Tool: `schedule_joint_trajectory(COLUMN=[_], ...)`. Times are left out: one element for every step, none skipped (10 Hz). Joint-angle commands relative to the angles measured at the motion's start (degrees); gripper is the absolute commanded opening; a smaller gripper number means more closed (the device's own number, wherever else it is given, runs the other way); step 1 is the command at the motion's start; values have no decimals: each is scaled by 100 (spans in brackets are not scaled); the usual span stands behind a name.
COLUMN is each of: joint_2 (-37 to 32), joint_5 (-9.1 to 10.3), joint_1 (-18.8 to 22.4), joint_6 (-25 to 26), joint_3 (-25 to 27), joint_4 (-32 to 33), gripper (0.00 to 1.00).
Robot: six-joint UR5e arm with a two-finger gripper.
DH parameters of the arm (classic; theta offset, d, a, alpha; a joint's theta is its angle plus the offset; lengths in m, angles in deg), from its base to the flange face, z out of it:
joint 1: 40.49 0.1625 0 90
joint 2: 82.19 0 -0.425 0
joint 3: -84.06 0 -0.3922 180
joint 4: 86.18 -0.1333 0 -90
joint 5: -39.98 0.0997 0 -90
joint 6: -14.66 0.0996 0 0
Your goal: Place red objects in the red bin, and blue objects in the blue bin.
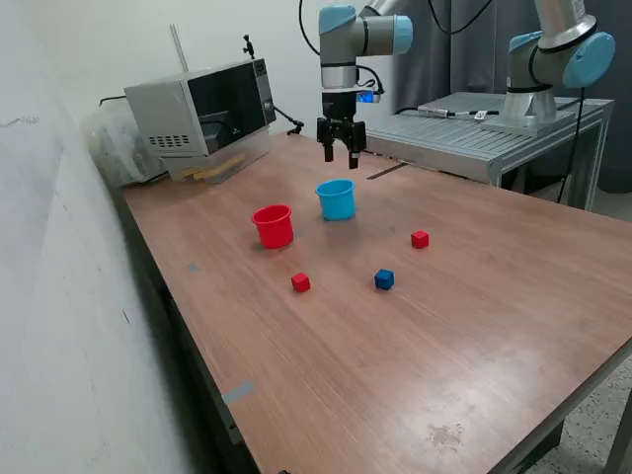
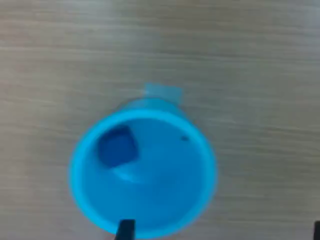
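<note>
Jaws spread apart and holding nothing, gripper point(image 1: 341, 155) poised above the blue bin point(image 1: 336, 200). Directly below, in the wrist view, one dark blue cube point(image 2: 117, 146) lying on the floor of the blue bin point(image 2: 200, 165), close to the wall. So, by the look of it, one blue object delivered.

Outward from the blue bin: the red bin point(image 1: 274, 226) just beside it, toward the exterior view's left, upright; inside hidden from the exterior camera, so contents not to be told. Farther out on the table point(image 1: 474, 326), three cubes loose and well apart from one another. A blue cube point(image 1: 384, 279) in front of the blue bin, toward the camera. A red cube point(image 1: 300, 282) in front of the red bin, nearer to that than to the blue bin. Another red cube point(image 1: 420, 239) off to the exterior view's right of the blue bin.

Judged from this: roughly a quarter done; one blue and two red left to sort.
</note>
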Motion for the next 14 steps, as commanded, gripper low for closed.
schedule_joint_trajectory(joint_2=[-984,-1283,-1582,-1828,-1996,-2059,-1981,-1597,-1141,-658,-209,152,556,943], joint_5=[-13,4,-5,-13,-13,-13,-13,4,-13,-31,-74,-188,-259,-268], joint_1=[1204,1557,1917,2190,2341,2534,2736,2877,3096,3159,3177,3177,3177,3177], joint_6=[31,32,32,66,215,434,566,742,857,1040,1356,1672,1762,1763], joint_3=[393,454,516,560,578,552,473,-49,-533,-1008,-1422,-1791,-2126,-2312], joint_4=[-485,-758,-952,-989,-998,-989,-989,-998,-989,-989,-954,-902,-849,-796], gripper=[100,100,100,100,100,100,100,100,100,100,100,100,100,100])
